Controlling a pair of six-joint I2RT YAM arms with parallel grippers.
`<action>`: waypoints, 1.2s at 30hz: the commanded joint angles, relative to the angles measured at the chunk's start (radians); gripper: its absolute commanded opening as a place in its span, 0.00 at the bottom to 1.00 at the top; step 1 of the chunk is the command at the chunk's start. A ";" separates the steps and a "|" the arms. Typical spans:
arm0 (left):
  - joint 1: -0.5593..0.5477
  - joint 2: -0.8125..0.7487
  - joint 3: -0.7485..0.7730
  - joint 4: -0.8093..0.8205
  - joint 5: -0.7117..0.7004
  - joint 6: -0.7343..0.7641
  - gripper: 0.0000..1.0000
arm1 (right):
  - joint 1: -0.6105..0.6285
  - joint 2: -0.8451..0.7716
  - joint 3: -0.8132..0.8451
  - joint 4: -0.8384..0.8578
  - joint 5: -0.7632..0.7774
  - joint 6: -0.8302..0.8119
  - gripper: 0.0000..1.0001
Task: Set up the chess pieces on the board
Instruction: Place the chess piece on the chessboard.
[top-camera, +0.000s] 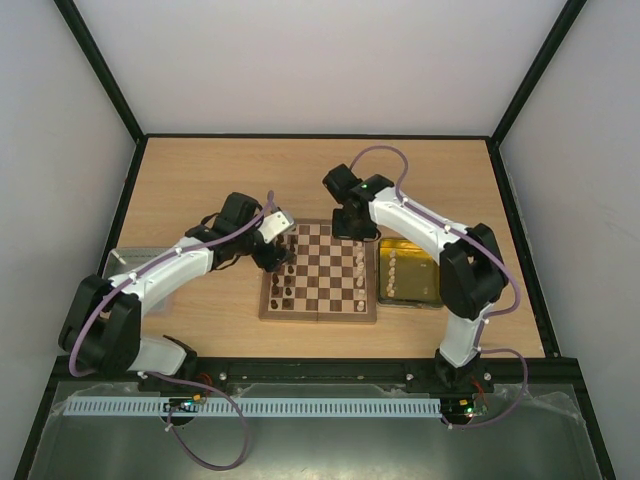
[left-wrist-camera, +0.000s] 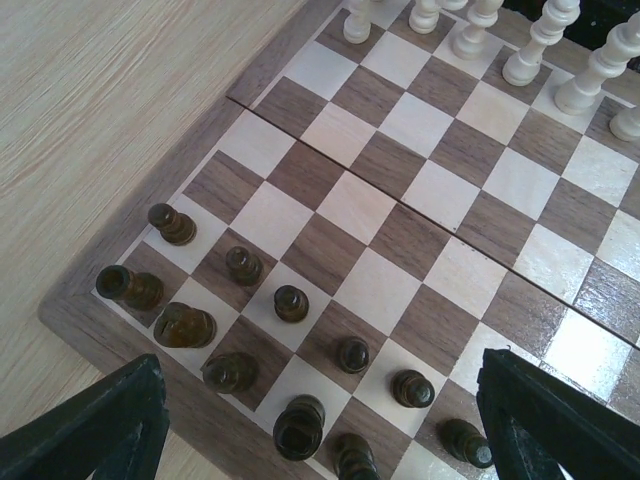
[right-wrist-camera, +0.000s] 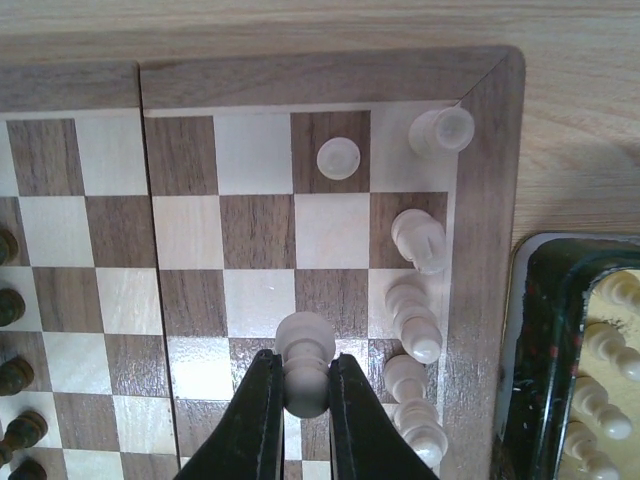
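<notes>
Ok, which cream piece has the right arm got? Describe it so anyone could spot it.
Find the board, then its edge beside the yellow tray, lined with cream pieces. The cream pawn sits one file inward, the only one pinched by the right gripper.

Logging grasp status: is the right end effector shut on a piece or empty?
Right end effector is shut on a cream pawn: right wrist view shows both fingers pressing its stem.
</notes>
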 joint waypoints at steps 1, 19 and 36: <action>0.003 0.012 0.003 0.004 -0.015 -0.013 0.85 | 0.008 0.021 -0.015 -0.008 -0.008 -0.014 0.02; 0.015 -0.006 -0.003 -0.010 0.021 0.001 0.86 | -0.006 0.111 -0.011 0.032 0.006 -0.042 0.02; 0.019 -0.004 -0.006 -0.016 0.037 0.012 0.86 | -0.035 0.153 0.014 0.042 0.004 -0.051 0.02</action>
